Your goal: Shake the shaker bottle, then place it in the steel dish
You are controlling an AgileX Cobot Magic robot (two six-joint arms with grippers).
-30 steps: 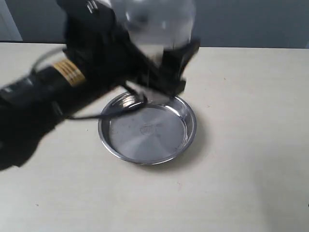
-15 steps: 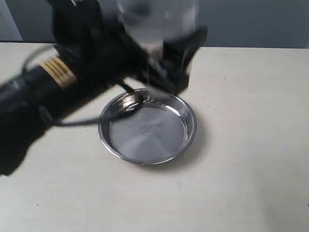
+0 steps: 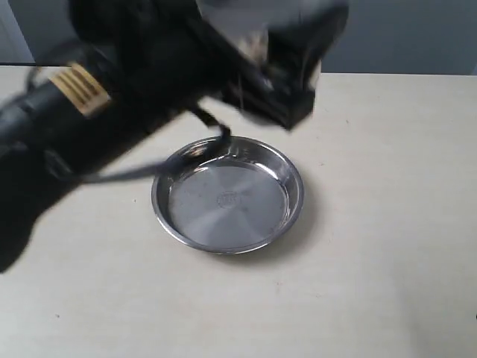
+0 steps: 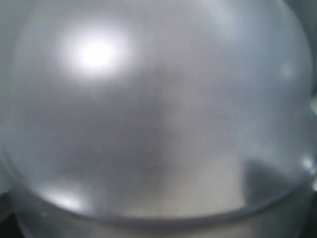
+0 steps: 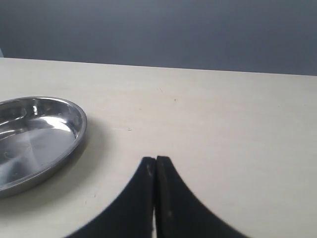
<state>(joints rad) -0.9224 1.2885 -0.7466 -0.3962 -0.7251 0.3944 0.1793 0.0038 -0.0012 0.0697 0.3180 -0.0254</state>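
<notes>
Left hand: blurred in the exterior view; I read it as clamped wide around the bottle, which it carries in mid-air.
Bottle position: above the far rim of the dish, clear of the bench; its top runs out of the exterior view.
Handling: I judge it light, stiff, smooth-walled plastic that is apt to slip. It is best gripped across the wide body, below the dome.
Right hand: fingers pressed together, holding nothing, low over the bench near the dish.
Dish: flat on the bench, nothing in it.
</notes>
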